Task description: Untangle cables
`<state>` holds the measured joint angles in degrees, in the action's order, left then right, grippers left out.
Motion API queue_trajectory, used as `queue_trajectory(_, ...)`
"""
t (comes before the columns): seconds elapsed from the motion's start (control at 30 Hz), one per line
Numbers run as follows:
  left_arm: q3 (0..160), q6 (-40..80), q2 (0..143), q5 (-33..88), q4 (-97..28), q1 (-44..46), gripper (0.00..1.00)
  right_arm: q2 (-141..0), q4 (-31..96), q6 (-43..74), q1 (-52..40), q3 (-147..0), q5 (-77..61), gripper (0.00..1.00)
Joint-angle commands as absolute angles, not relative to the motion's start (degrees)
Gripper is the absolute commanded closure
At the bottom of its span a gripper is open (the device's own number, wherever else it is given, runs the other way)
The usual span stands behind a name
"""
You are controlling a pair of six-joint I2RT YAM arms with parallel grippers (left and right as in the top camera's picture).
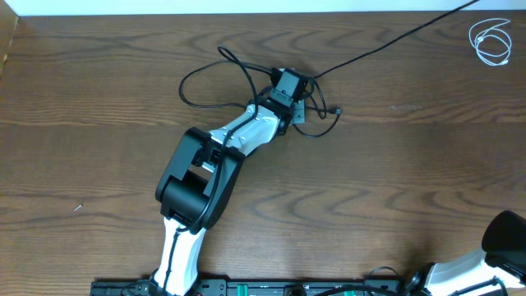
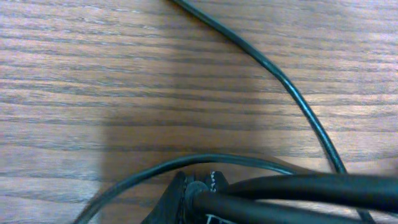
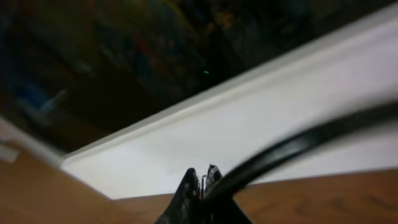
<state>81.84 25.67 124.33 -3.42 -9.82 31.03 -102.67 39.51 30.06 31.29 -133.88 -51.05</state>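
Our left gripper (image 1: 289, 90) sits low over the upper middle of the overhead frame. In its wrist view the fingertips (image 2: 180, 190) look pressed together. The black cable (image 2: 298, 99) curves just past the tips there, and we cannot tell whether any of it is nipped between them. Under everything we see the dark wooden table (image 1: 411, 181). We see the left arm (image 1: 201, 177) reaching from the bottom edge up to the centre. The right arm (image 1: 497, 251) is tucked into the lower right corner, and the right gripper (image 3: 200, 179) is clenched on the black cable, facing a blurred white panel (image 3: 261, 130). In the overhead view the long black cable runs from the upper right corner down to the left gripper, loops out to its left, and ends in a small plug (image 1: 337, 111) just to its right. The white cable (image 1: 491, 39) lies coiled in the upper right corner, well apart from the black loops.
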Motion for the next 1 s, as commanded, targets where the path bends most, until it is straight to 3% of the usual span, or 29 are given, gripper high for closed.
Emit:
queue_trajectory(0.0, 81.23, 22.55, 124.29, -4.84, -11.51, 29.91, 0.93, -101.25, 42.74, 25.58, 31.9, -134.96, -46.61, 0.99)
queue_trajectory(0.5, 81.23, 0.1, 100.73, 7.35, -24.01, 29.91, 0.93, -101.38, 71.16, 8.05, 28.03, -132.42, -32.38, 0.99)
queue_trajectory(0.77, 81.23, -3.44, 91.77, 11.6, -25.26, 29.93, 0.93, -101.51, 70.65, -0.1, 27.64, -119.07, -30.98, 0.98)
queue_trajectory(0.8, 81.23, -3.44, 91.55, 11.6, -25.26, 29.95, 0.93, -101.51, 70.19, -1.02, 27.57, -117.4, -30.98, 0.91)
queue_trajectory(0.83, 81.23, -3.44, 91.46, 11.6, -25.28, 29.95, 0.93, -101.54, 69.63, -2.28, 27.4, -115.52, -30.98, 0.75)
queue_trajectory(0.9, 81.23, -3.44, 91.48, 11.57, -25.26, 29.95, 0.93, -101.54, 68.79, -4.34, 27.16, -112.51, -30.98, 0.33)
queue_trajectory(0.97, 81.23, -3.44, 91.5, 11.55, -25.26, 29.95, 0.93, -101.54, 68.23, -6.46, 26.7, -110.28, -31.27, 0.13)
